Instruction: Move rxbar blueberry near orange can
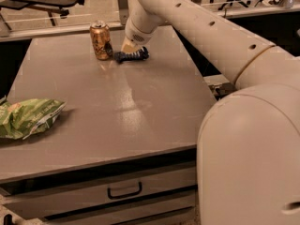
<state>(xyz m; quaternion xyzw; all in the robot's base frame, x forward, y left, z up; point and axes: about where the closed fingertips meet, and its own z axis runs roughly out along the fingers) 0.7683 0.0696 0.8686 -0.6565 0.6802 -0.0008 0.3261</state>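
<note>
The orange can (101, 40) stands upright at the far end of the grey table (117, 107). The rxbar blueberry (132, 56), a dark navy bar, lies flat on the table just right of the can, a small gap apart. My gripper (128, 46) hangs at the end of the white arm, directly over the bar's left half and very close to it. The arm reaches in from the right and hides the table's far right corner.
A green chip bag (26, 118) lies at the table's left edge, near the front. A drawer with a handle (124, 190) is under the table's front edge. Office chairs stand on the floor behind the table.
</note>
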